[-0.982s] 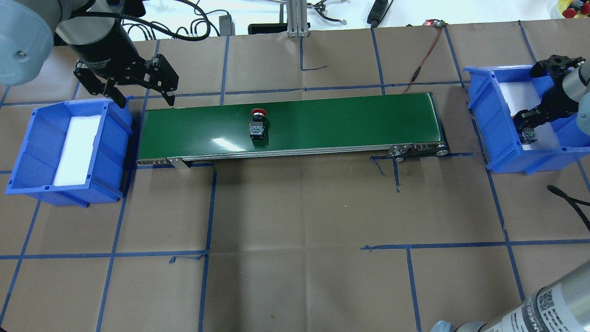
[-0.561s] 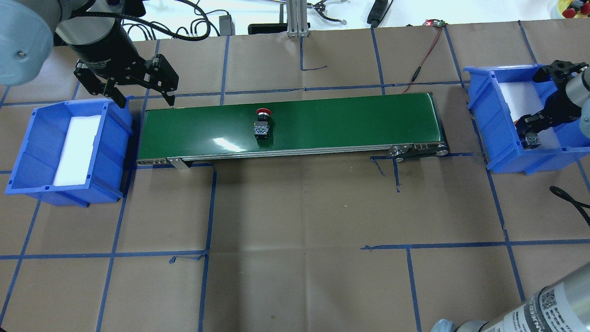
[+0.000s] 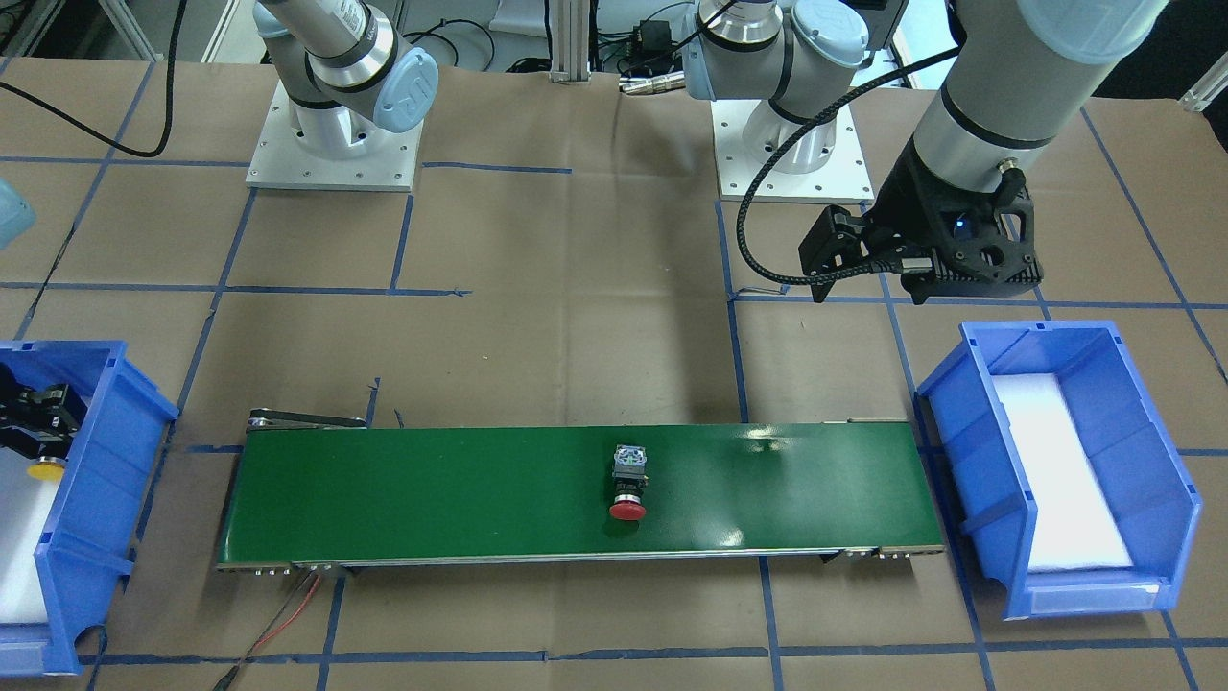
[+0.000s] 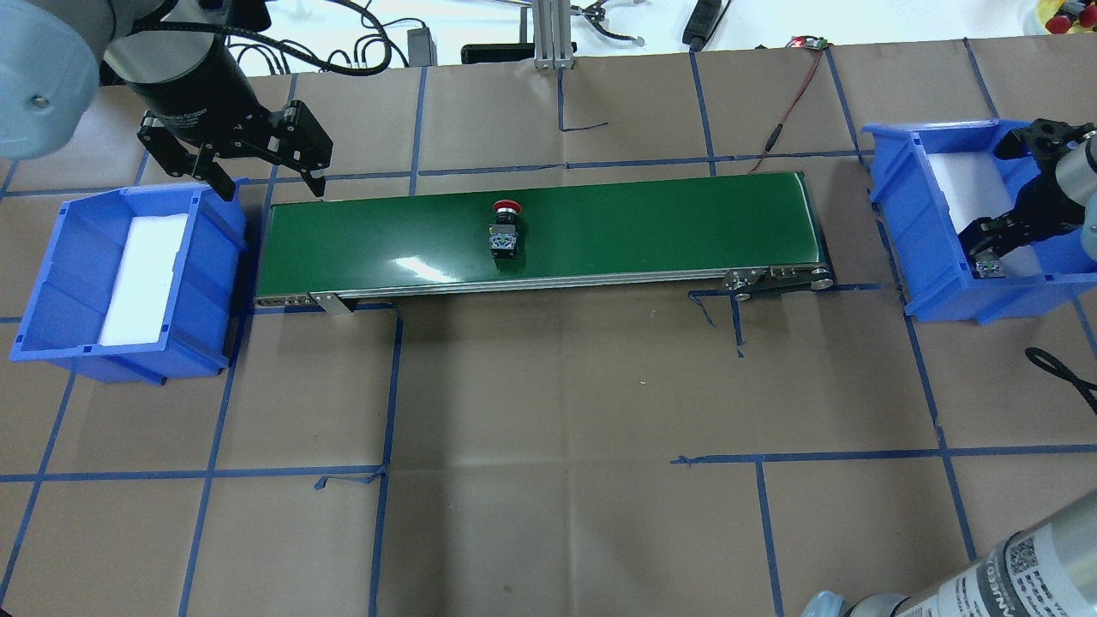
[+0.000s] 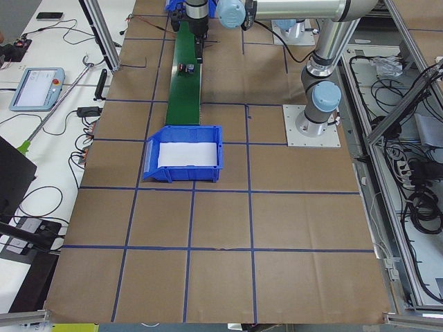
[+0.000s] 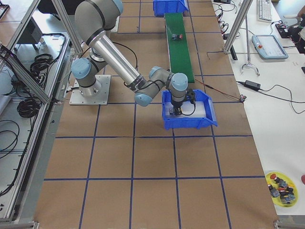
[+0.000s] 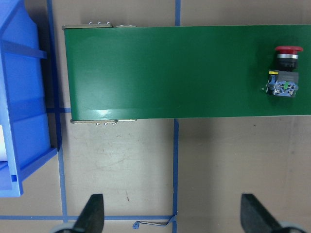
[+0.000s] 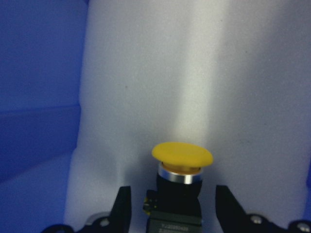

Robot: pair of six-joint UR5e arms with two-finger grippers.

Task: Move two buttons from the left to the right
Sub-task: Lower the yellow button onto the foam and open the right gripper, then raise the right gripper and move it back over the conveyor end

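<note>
The red button (image 4: 505,231) (image 3: 628,485) (image 7: 284,70) lies on its side on the green conveyor belt (image 4: 643,223) (image 3: 432,489), a little left of the middle. My right gripper (image 4: 986,253) (image 8: 175,208) hangs low inside the right blue bin (image 4: 908,214) (image 3: 96,461), opening around the yellow button (image 8: 182,160) (image 3: 45,470), whose cap sticks out beyond the fingertips over white foam. My left gripper (image 4: 271,187) (image 3: 868,293) (image 7: 172,213) stands open and holds nothing, above the belt's left end beside the left blue bin (image 4: 51,283) (image 3: 969,461).
The left bin holds only a white foam pad (image 4: 141,278). A red wire (image 4: 784,120) runs from the belt's right end to the far edge. A black cable (image 4: 1058,368) lies near the right bin. An aluminium post (image 4: 553,34) stands at the back.
The red button has ridden to the right along the belt. My right gripper has moved with the yellow button toward the bin's near side. The left gripper has stayed still.
</note>
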